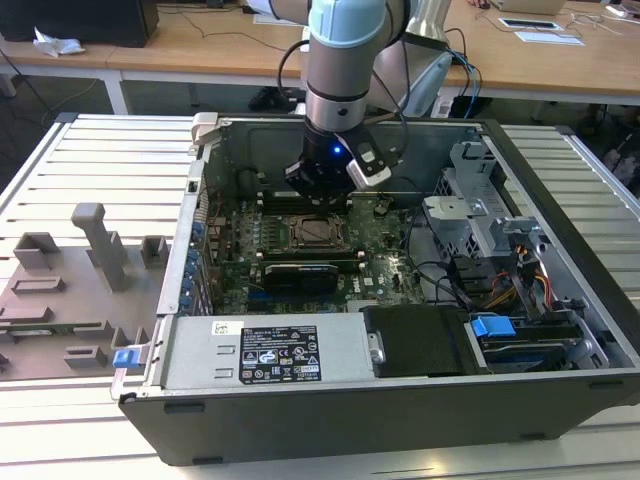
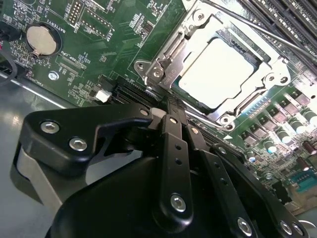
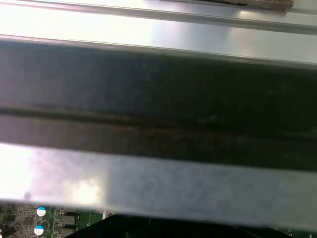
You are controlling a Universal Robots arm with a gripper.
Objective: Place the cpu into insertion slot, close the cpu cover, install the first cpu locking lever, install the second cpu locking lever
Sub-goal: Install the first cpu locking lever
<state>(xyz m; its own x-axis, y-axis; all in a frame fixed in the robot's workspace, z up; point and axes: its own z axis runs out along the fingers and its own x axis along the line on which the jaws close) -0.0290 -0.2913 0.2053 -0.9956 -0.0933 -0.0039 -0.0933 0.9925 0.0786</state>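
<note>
I see the cpu [image 2: 218, 74] lying under the lowered cover [image 2: 166, 62]; my gripper [image 2: 172, 106], fingers pressed together, has its tips just beside the cover's edge.

My slatted metal table [image 1: 110, 150] carried the open computer case [image 1: 400, 410] across its middle, and a grey moulded fixture tray [image 1: 60, 300] lay just beside it at the exterior view's left.
</note>
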